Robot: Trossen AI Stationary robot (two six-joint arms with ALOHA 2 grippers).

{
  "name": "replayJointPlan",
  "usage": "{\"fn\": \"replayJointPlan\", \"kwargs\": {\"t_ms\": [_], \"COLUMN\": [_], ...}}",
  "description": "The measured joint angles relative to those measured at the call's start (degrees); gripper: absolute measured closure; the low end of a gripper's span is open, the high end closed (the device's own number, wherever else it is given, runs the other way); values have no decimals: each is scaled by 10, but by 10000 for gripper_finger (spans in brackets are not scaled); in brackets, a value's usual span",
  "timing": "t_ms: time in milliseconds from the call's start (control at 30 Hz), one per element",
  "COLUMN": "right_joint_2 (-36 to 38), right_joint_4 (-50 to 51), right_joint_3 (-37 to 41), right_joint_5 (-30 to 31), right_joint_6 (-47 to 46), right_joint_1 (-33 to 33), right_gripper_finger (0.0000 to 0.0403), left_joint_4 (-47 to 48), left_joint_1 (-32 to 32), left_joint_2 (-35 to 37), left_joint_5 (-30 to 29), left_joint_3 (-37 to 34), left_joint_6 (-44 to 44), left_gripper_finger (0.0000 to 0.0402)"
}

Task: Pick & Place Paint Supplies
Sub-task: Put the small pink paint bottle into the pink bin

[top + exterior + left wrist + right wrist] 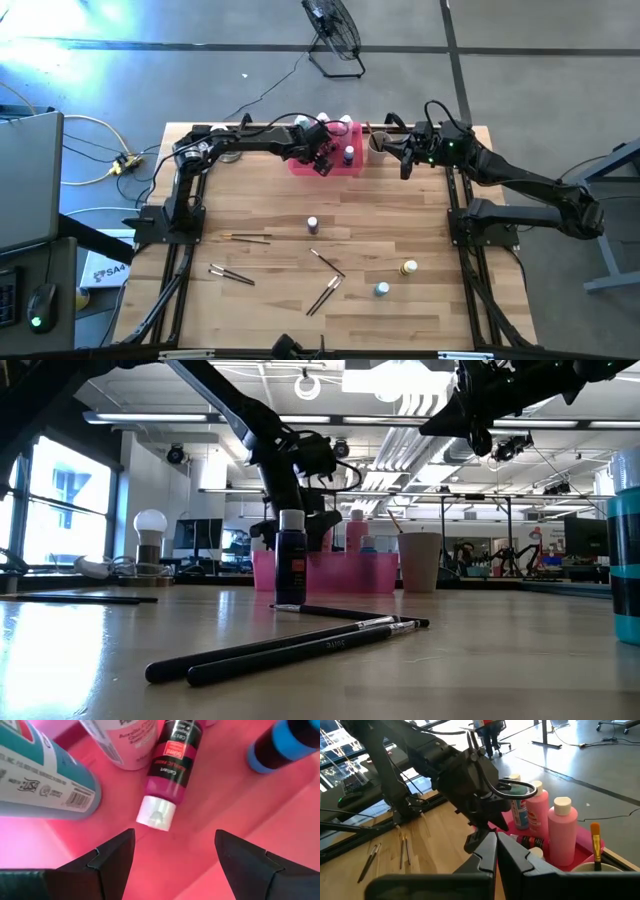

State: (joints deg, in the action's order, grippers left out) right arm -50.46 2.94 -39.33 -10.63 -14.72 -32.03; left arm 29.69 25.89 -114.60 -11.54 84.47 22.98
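My left gripper [175, 851] hangs spread over the pink tray [305, 166], crowded by tall bottles [562, 832] and a dark red bottle [174, 770]. Nearer, brushes [325, 295] and small bottles [312, 225] lie well apart.

Three tall white-capped bottles, two pink [562, 832] and one teal [520, 809], stand upright together in the upper middle of the high view. Beside them a small dark red bottle [171, 764] lies on its side, white cap free, and a small blue bottle [348, 155] stands nearby. A purple bottle [312, 225] stands upright at the centre of the high view. A yellow bottle [408, 268] and a teal small bottle [381, 290] stand at lower right. Thin black paintbrushes [325, 294] lie flat, scattered across the lower middle and lower left.
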Motion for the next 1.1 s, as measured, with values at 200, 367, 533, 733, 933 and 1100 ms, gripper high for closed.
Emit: {"fn": "replayJointPlan", "kwargs": {"t_ms": [200, 367, 533, 733, 933, 1100], "right_joint_2": [0, 0, 0, 0, 0, 0], "right_joint_4": [0, 0, 1, 1, 1, 1], "right_joint_3": [0, 0, 0, 0, 0, 0], "right_joint_5": [0, 0, 0, 0, 0, 0], "right_joint_6": [0, 0, 0, 0, -1, -3], "right_joint_1": [0, 0, 0, 0, 0, 0], "right_gripper_finger": [398, 398, 398, 398, 398, 398], "left_joint_4": [-6, -12, -26, -29, -30, -30], "left_joint_1": [0, 0, 0, 0, 0, 0], "left_joint_2": [-8, -15, -20, -20, -20, -20], "left_joint_5": [8, 18, 20, 20, 20, 20], "left_joint_3": [0, 1, 0, 0, 0, 0], "left_joint_6": [2, 2, -1, -2, -7, -8], "left_gripper_finger": [130, 130, 130, 130, 130, 130]}}
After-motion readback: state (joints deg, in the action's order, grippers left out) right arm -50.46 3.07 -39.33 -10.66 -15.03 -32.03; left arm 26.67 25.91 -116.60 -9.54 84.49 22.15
